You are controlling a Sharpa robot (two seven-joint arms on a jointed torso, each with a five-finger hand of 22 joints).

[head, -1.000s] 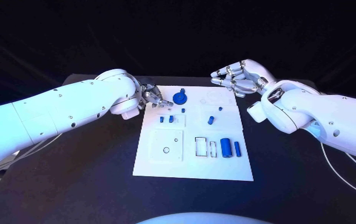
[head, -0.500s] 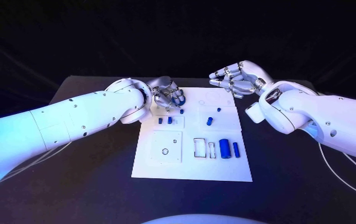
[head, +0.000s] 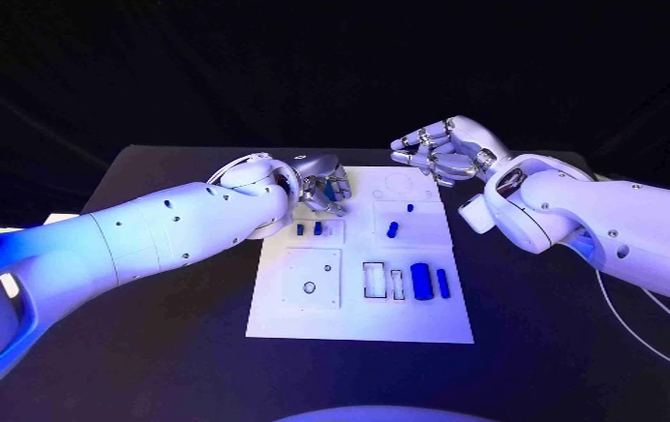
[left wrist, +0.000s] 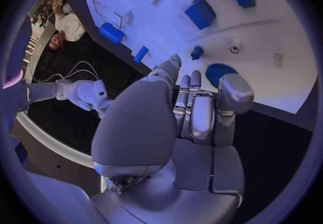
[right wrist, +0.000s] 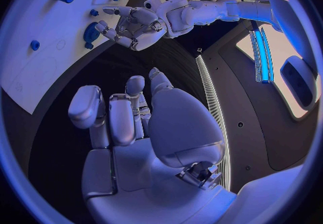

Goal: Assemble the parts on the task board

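Head view: left robot hand (head: 321,190) over task board (head: 356,320) far-left corner | fingers curled, empty, just above round blue part (left wrist: 217,71) | right robot hand (head: 440,154) curled, empty, beyond far-right corner, farther off

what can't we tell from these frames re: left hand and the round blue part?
- Contact: in the head view the left hand covers the round blue part; the left wrist view's fingers overlap it, so touching or hovering is unclear.
- Part's shape: mostly hidden by those fingers.
- Markings on the task board: too small.
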